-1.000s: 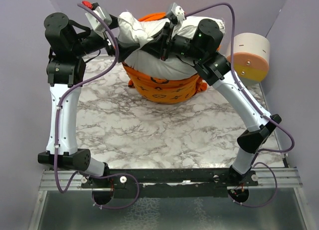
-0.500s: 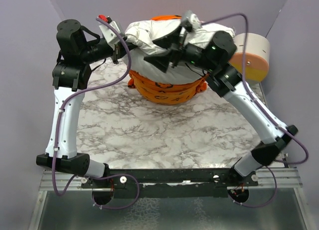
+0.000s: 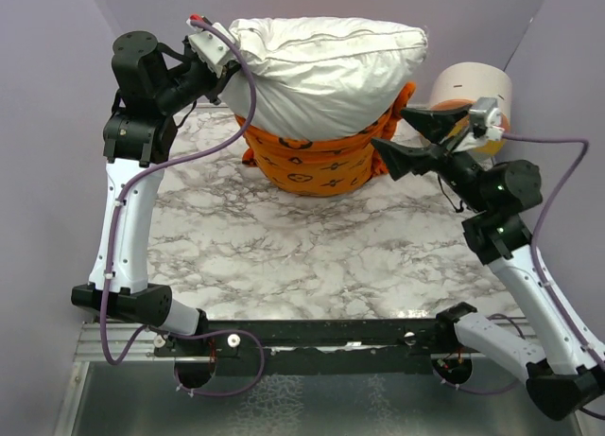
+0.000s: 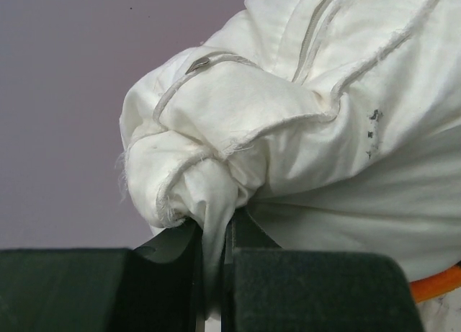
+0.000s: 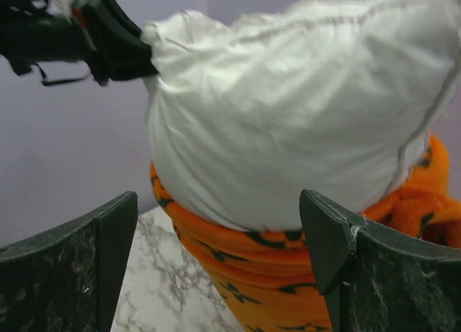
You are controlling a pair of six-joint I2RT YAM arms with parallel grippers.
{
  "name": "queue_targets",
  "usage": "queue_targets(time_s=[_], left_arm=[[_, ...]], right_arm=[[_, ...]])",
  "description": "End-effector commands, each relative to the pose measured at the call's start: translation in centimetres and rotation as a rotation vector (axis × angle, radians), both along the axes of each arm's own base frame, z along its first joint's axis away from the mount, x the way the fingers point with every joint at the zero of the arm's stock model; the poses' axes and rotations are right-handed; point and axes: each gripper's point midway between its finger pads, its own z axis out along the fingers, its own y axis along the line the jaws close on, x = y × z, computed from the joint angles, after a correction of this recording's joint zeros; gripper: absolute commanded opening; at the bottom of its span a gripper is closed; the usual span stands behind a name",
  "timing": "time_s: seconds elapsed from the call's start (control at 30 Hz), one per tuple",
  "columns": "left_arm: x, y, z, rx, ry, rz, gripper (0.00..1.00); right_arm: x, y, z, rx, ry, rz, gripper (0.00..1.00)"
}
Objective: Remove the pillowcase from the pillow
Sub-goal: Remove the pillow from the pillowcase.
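Top view: the left gripper (image 3: 219, 65), at upper left, is clamped on a corner of the pillow (image 3: 326, 67), which bulges across the top centre. The orange pillowcase (image 3: 317, 166) is bunched round the pillow's lower part, low over the table (image 3: 312, 256). The right gripper (image 3: 404, 141), at centre right, gapes wide and empty just beside the pillowcase's right edge. A cylinder (image 3: 473, 91) stands behind it.

Left wrist view: at bottom centre the jaws pinch a twisted white corner of the pillow (image 4: 302, 130).

Right wrist view: the fingers (image 5: 86, 267) frame the lower corners with nothing between them. The pillow (image 5: 288, 109) fills the upper frame, with the pillowcase (image 5: 238, 267) beneath.

The peel looks roughly half done. Next, the right gripper should pinch the orange hem and draw it down and away while the left holds the pillow. No writing is readable; the pillowcase shows only a dark pattern.
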Motion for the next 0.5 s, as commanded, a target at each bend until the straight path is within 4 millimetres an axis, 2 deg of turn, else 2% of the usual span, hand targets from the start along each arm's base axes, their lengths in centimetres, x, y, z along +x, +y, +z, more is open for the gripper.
queue_targets(time_s=[0.0, 0.1, 0.13, 0.2, 0.23, 0.27, 0.33, 0.37, 0.4, 0.47], left_arm=[[0.1, 1.9, 1.4, 0.026, -0.057, 0.097, 0.00], [-0.5, 1.8, 1.9, 0.026, -0.065, 0.088, 0.00], [-0.7, 1.7, 2.0, 0.027, -0.069, 0.082, 0.00], [-1.1, 1.7, 2.2, 0.027, -0.074, 0.077, 0.00], [-1.2, 1.8, 2.4, 0.026, -0.080, 0.081, 0.08], [-1.1, 1.9, 2.6, 0.026, -0.086, 0.088, 0.25], [-1.0, 2.4, 3.4, 0.022, -0.119, 0.122, 0.82], [-0.9, 2.9, 4.2, 0.013, -0.153, 0.147, 0.97], [-0.7, 3.4, 5.1, -0.003, -0.187, 0.183, 0.99], [-0.7, 4.4, 7.2, -0.051, -0.265, 0.246, 0.99]], right_arm=[[5.1, 0.5, -4.1, -0.067, 0.053, -0.098, 0.92], [7.3, 3.1, -3.6, -0.117, 0.043, -0.016, 0.90], [7.9, 3.9, -2.9, -0.125, 0.030, 0.020, 0.88], [8.3, 5.9, -1.7, -0.135, 0.006, 0.129, 0.78], [8.3, 6.8, -0.9, -0.130, -0.001, 0.184, 0.68], [8.4, 7.6, -0.2, -0.123, 0.001, 0.230, 0.56], [8.7, 8.5, 1.2, -0.080, 0.001, 0.258, 0.27], [8.6, 8.9, 1.9, -0.051, -0.011, 0.255, 0.12], [8.3, 9.4, 2.5, -0.033, -0.025, 0.251, 0.03], [7.9, 10.8, 3.3, -0.033, -0.039, 0.237, 0.01]])
